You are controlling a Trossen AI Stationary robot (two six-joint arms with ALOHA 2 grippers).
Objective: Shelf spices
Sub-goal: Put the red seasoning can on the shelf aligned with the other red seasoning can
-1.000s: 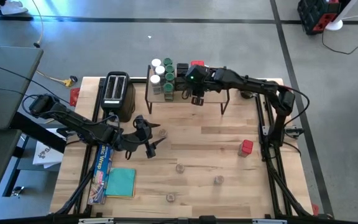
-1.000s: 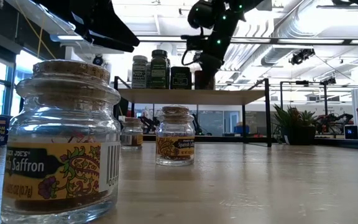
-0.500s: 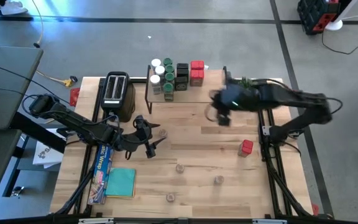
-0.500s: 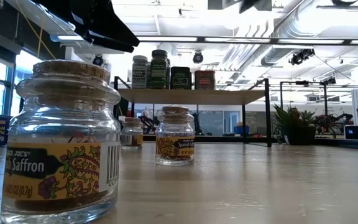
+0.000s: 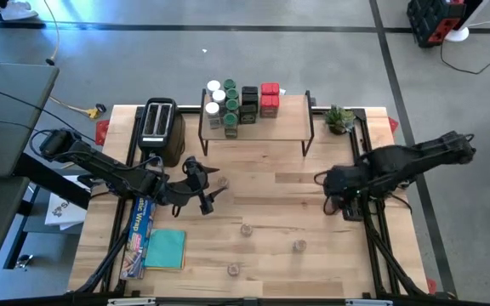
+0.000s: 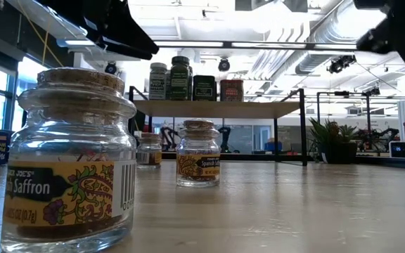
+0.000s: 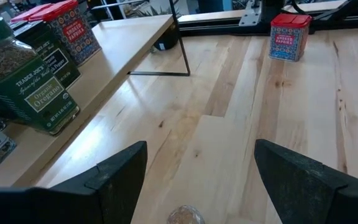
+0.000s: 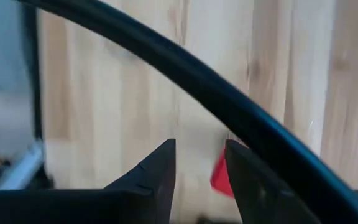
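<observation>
High view: shelf [image 5: 266, 127] at table's back, spices [image 5: 238, 102] clustered on its left end, right gripper [image 5: 340, 200] over the right edge, left gripper [image 5: 211, 189] open mid-table; left wrist: red tin [image 7: 289, 36] alone on the table; right wrist: fingers [image 8: 154, 171] slightly parted, holding nothing.

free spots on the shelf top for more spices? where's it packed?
The shelf is bare across its right third, from the red tins to the right legs. Crowded at its left end: white-lidded jars, green-lidded jars, black boxes.
</observation>
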